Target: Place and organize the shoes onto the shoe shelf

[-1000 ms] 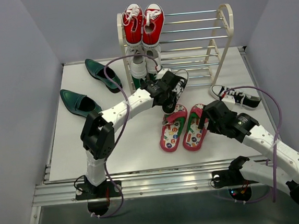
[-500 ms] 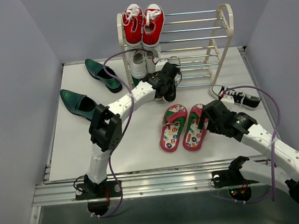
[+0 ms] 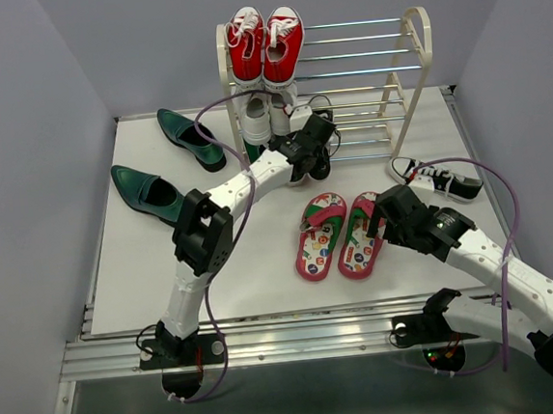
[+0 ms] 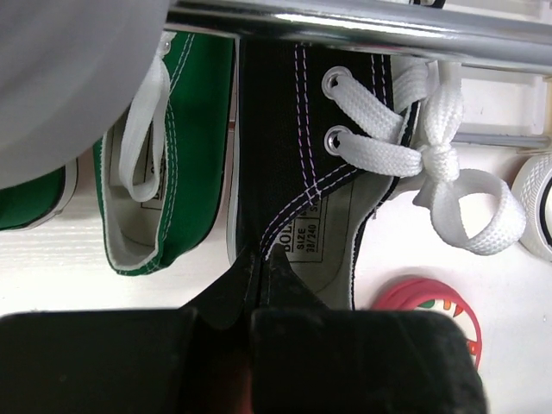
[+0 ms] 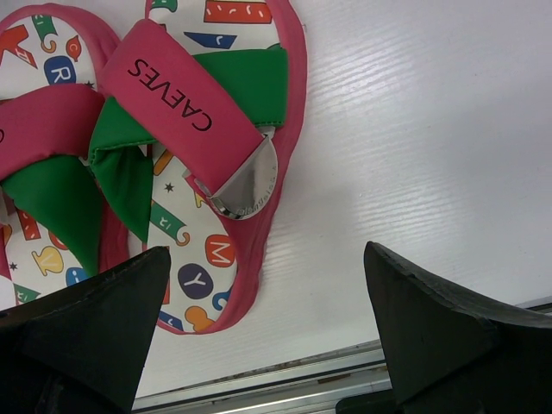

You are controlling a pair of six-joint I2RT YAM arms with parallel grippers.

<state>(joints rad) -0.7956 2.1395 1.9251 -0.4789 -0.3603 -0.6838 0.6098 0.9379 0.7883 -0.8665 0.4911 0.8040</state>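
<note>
Left wrist view: we see a black sneaker [image 4: 285, 112] with white laces, its opening facing the camera. The left gripper [image 4: 261, 263] is closed tight on the rim of its collar. A silver rod [image 4: 362, 26] of the shoe shelf [image 3: 420, 44] crosses over the sneaker's front. A green sneaker [image 4: 181, 172] lies just beside it on the left. From the top external view this sneaker sits low at the shelf's left end, under the left gripper [image 3: 315, 145]. We cannot tell whether it rests on a tier or on the worktop [image 3: 262, 266].

The second black sneaker [image 3: 436, 178] lies on the worktop to the right of the shelf's near foot. The two flip-flops [image 3: 342, 235] lie side by side, near of the shelf. In the right wrist view, the right gripper [image 5: 267, 259] hovers over the pink edge of one flip-flop [image 5: 207, 129], its jaws spread wide with nothing in them.

Two teal-green loafers [image 3: 168, 163] lie apart on the worktop left of the shelf. Red sneakers [image 3: 264, 41] stand on the top tier at the left end, with white sneakers [image 3: 266, 111] on the tier below.
</note>
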